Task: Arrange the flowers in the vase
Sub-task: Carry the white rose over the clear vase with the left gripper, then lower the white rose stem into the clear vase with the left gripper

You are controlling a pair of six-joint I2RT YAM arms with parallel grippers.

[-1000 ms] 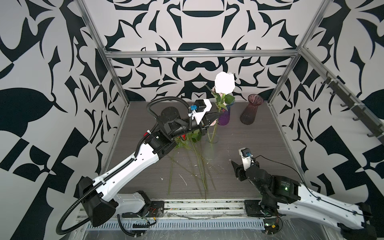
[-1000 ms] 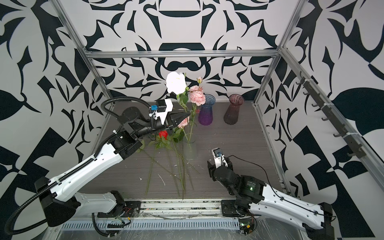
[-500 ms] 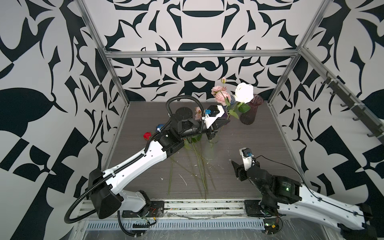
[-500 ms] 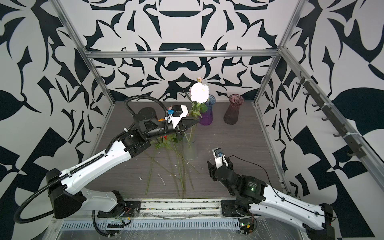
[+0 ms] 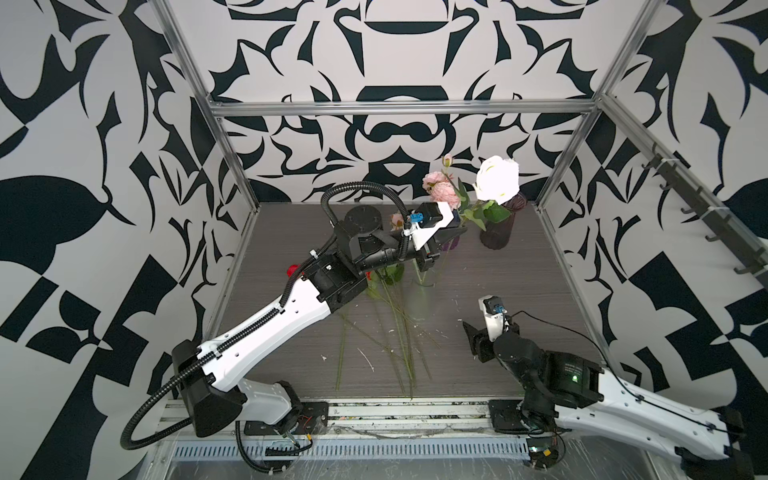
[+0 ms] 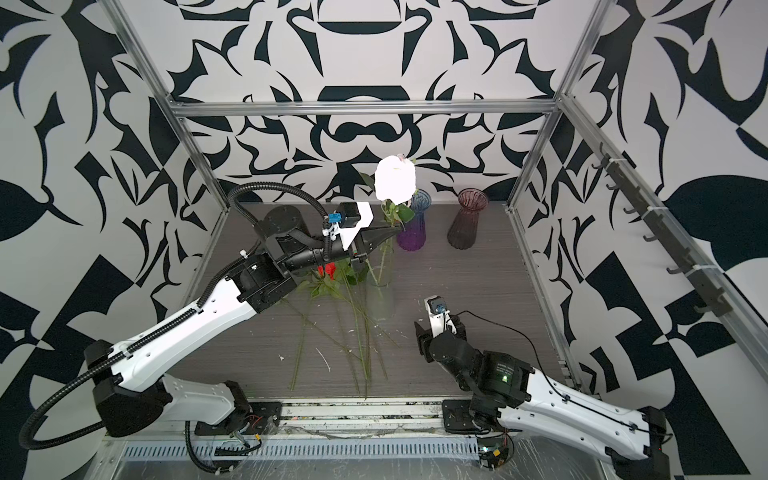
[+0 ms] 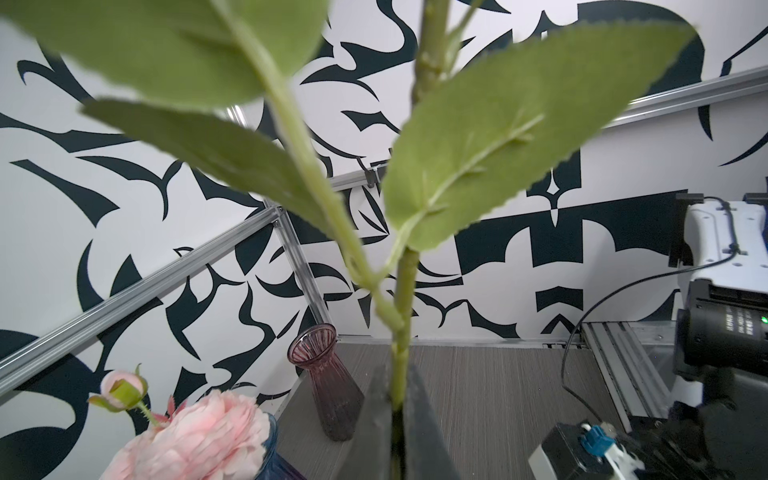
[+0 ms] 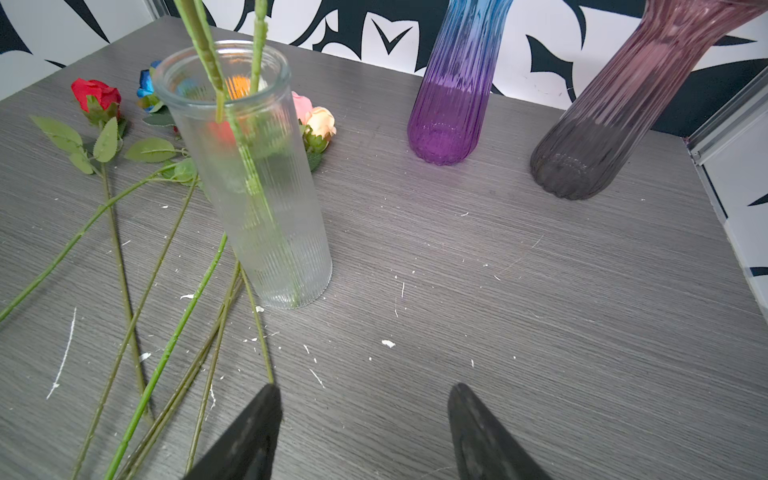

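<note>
My left tool [image 7: 392, 436] is clamped shut on the green stem of the white rose [image 5: 496, 180], just below its lowest leaves. I grip it there so the head and foliage stand clear above the jaws and the bare lower stem hangs free for threading into a narrow mouth. The rose is held high over the back of the bench [image 8: 540, 311]. Its head lines up with different vases in the two top views, so I cannot say which one it is above.

The clear ribbed vase [image 8: 257, 199] stands upright mid-bench and already holds the stems of the pink blooms [image 5: 440, 191]. I judge it to be the target. I cannot tell whether my rose's lower end has reached its rim. The purple vase [image 8: 453, 104] and the smoky pink vase [image 8: 602, 124] stand further back, and I see no stems in either.

My right tool [image 8: 363, 390] hovers low near the front with its jaws spread and nothing between them, well clear of the glass. From there it could steady the vase if needed.

The red rose [image 8: 95, 97], the peach rose [image 8: 322, 120] and the loose stems [image 8: 166, 291] lie flat beside the clear vase, awaiting their turn.
</note>
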